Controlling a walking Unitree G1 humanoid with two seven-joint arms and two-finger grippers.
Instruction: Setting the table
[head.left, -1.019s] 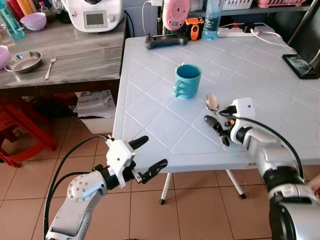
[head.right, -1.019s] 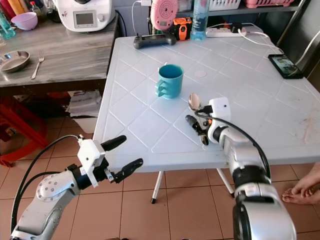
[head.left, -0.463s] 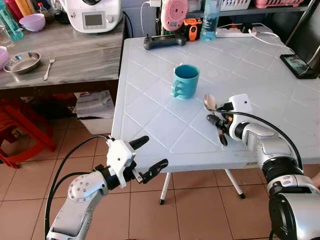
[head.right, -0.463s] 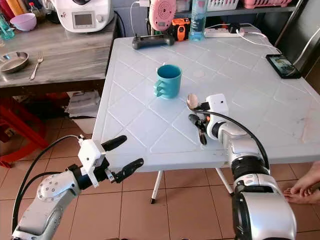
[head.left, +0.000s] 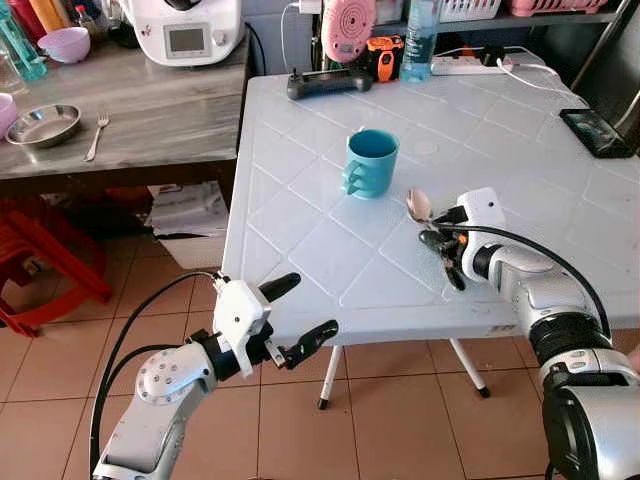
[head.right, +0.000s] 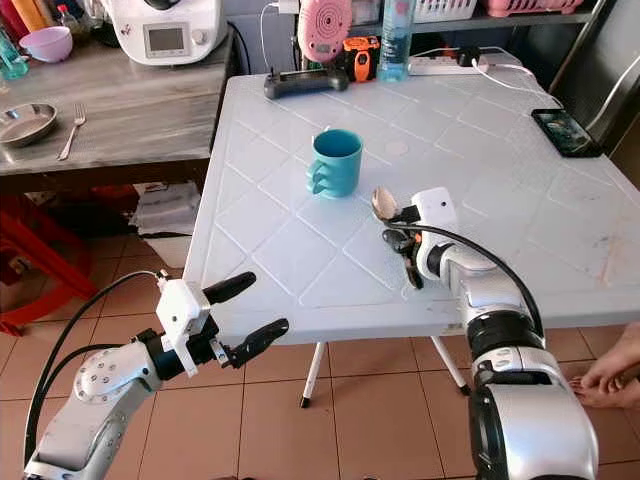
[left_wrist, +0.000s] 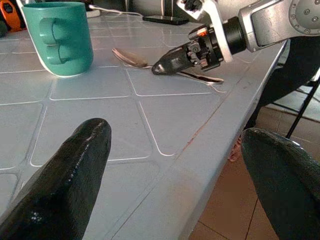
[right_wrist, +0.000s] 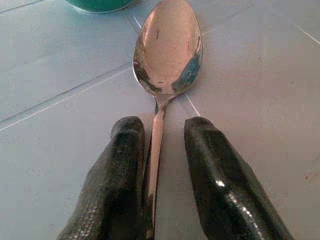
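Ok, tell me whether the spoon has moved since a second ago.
Barely, if at all. The spoon lies just right of the green mug on the table as before; the right gripper straddles its handle.

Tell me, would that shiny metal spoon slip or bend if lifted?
The shiny metal spoon looks rigid, so bending seems unlikely. Its polished, thin handle lies between the right gripper's black fingers, so it may slip or pivot. It lies flat on the white plastic table, probably awkward to lift.

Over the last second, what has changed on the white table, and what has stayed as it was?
The right gripper barely moved, fingers now apart astride the spoon handle, which lies on the table. Mug, spoon and left gripper stayed put.
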